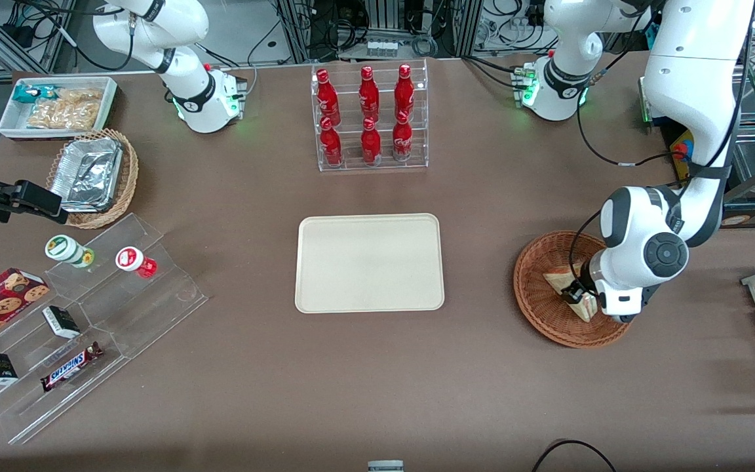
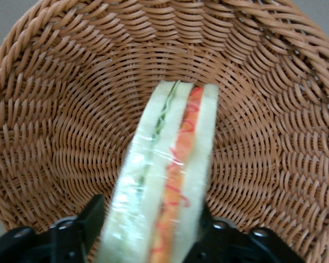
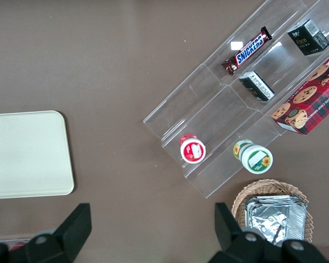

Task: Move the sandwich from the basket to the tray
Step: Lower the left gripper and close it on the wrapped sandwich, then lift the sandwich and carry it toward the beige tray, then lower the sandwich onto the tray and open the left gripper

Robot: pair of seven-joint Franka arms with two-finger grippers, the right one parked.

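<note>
The sandwich (image 2: 167,181), a wrapped white-bread wedge with green and red filling layers, stands on edge in the round reddish-brown wicker basket (image 2: 55,109). My gripper (image 2: 152,233) is down in the basket (image 1: 538,295), its black fingers (image 2: 90,222) pressed on both faces of the sandwich (image 1: 580,301). The front view shows the arm's wrist covering part of the basket toward the working arm's end of the table. The cream-beige tray (image 1: 369,262) lies bare at the table's middle, beside the basket.
A clear rack of red bottles (image 1: 369,118) stands farther from the front camera than the tray. Toward the parked arm's end are a stepped acrylic shelf (image 1: 89,314) with snacks, an oval basket of foil containers (image 1: 92,177) and a white bin (image 1: 56,105).
</note>
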